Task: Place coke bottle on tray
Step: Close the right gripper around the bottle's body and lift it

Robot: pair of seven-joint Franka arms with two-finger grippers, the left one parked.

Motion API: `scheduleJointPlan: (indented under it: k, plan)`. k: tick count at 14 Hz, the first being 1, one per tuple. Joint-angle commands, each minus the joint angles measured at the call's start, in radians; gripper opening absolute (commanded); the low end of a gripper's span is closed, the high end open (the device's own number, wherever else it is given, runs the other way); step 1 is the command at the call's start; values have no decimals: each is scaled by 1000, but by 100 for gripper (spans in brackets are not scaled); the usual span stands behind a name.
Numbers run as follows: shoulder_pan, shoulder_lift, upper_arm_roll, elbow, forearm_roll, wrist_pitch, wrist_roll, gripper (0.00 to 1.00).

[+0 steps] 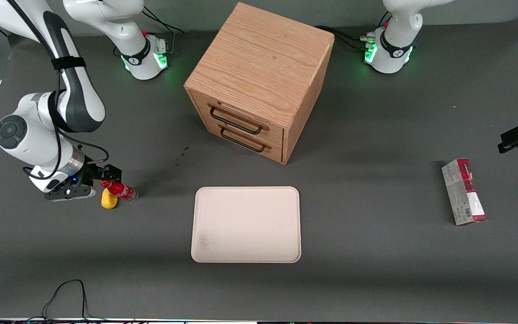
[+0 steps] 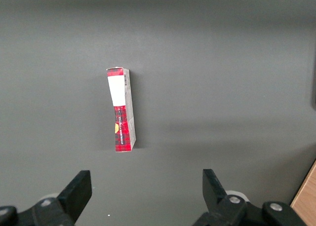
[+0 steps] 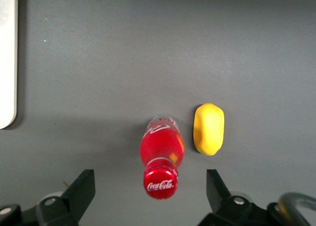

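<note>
Your gripper [image 3: 148, 194] hangs over the working arm's end of the table, fingers [image 3: 83, 189] spread wide apart, with the coke bottle [image 3: 161, 157] between them but untouched. Bottle stands on the dark table [image 1: 376, 270], red cap up. A yellow lump [image 3: 209, 129] sits just beside it, a little nearer the front camera. The tray [image 1: 246, 224] lies well apart toward table centre, in front of the wooden cabinet [image 1: 259, 81]. A red-and-grey carton [image 1: 463, 191] rests toward the parked arm's end.
</note>
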Motion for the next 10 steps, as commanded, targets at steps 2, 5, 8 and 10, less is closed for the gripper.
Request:
scheduleJointPlan:
  k: [2, 5, 8, 10]
  plan:
    - [2, 15, -10, -9, 22, 30, -38, 100]
    - [3, 23, -10, -9, 22, 38, -38, 100]
    - [3, 23, -12, -9, 22, 33, -38, 58]
    - [3, 23, -12, -9, 21, 30, -38, 23]
